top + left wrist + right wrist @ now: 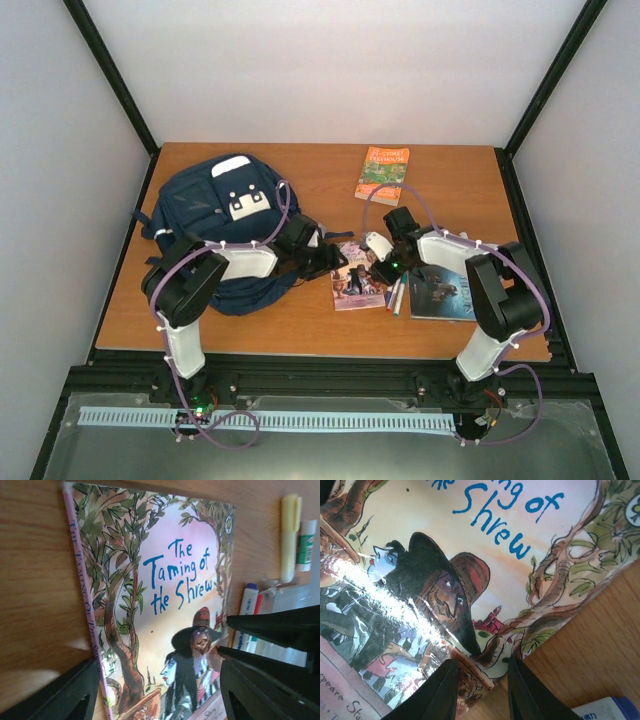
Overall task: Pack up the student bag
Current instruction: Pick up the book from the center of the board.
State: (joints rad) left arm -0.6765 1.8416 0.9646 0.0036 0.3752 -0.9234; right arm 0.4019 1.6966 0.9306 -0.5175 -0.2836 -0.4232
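Note:
The student bag [222, 205], navy with a white front patch, lies at the table's left under my left arm. Right of it lies a paperback, "The Taming of the Shrew" [353, 283] [165, 580] [485, 545]. My left gripper [337, 266] [160, 685] hangs open over the book, one finger beside the spine and the other near the opposite edge. My right gripper [379, 272] [481, 667] is shut on the book's right edge near a corner, and the glossy cover buckles there. Its black fingers [280, 630] show in the left wrist view.
An orange book [382, 175] lies at the back of the table. A dark book [445, 292] sits under my right arm, with pens [396, 296] beside it. The left wrist view shows a yellow highlighter [290, 535], a glue stick [305, 545] and a blue-capped marker [247, 607].

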